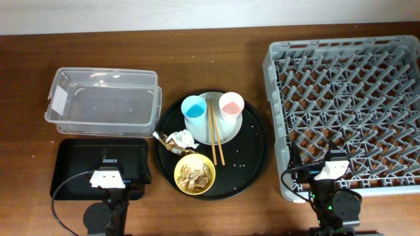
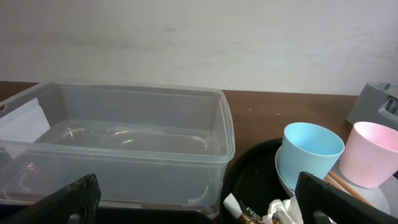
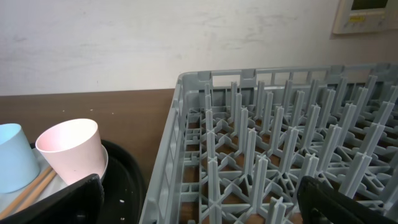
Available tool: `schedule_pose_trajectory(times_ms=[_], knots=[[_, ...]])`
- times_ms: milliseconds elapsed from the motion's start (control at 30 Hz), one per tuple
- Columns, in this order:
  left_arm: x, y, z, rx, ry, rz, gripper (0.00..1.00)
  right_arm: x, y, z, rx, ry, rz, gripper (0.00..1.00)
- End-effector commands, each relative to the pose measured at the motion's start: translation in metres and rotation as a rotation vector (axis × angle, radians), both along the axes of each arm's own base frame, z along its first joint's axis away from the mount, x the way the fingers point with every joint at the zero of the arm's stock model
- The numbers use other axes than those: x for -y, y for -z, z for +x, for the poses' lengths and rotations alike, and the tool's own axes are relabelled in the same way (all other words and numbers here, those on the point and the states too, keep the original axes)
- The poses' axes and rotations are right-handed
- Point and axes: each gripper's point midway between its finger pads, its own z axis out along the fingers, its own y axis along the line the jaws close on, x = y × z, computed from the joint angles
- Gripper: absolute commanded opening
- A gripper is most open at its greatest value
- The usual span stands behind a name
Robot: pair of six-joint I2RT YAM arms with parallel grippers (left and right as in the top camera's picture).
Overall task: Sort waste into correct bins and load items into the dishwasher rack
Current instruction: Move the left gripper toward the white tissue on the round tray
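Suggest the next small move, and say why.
Probably reach the left gripper toward the tissue on the round tray: that gripper is open and empty, the tub holds nothing yet, and the tissue lies nearest that arm.

A dark brown wooden table (image 1: 216, 52) stands against a plain white wall (image 2: 186, 43), evenly lit.

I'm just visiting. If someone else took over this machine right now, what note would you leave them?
Left gripper: open, empty, above the shallow black rectangular tray.
Right gripper: open, empty, at the large grey plastic rack's near edge.
On the round black tray: light-blue cup and pink cup on the pale round plate, wooden chopsticks across it; crumpled white tissue, brown-gold wrapper; yellow bowl of brownish food scraps.
Clear plastic tub and rack: empty.
Done: nothing. Left: bin waste, rack dishes.
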Motion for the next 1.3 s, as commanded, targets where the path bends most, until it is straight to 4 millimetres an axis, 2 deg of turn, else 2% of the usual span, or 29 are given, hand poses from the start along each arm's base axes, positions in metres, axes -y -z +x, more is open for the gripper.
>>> schedule_pose_trajectory(times_ms=[0,1100,1167,1267], knots=[[0.000,0.003,0.000,-0.001,0.002,0.012,1.00,0.001,0.002,0.000,-0.003,0.007,0.000,0.98],[0.000,0.003,0.000,-0.001,0.002,0.012,1.00,0.001,0.002,0.000,-0.003,0.007,0.000,0.99],[0.000,-0.001,0.000,0.017,0.002,0.013,1.00,0.001,0.002,0.000,-0.003,0.007,0.000,0.98],[0.002,-0.023,0.000,0.105,0.017,0.018,1.00,0.001,0.002,0.000,-0.003,0.007,0.000,0.98]])
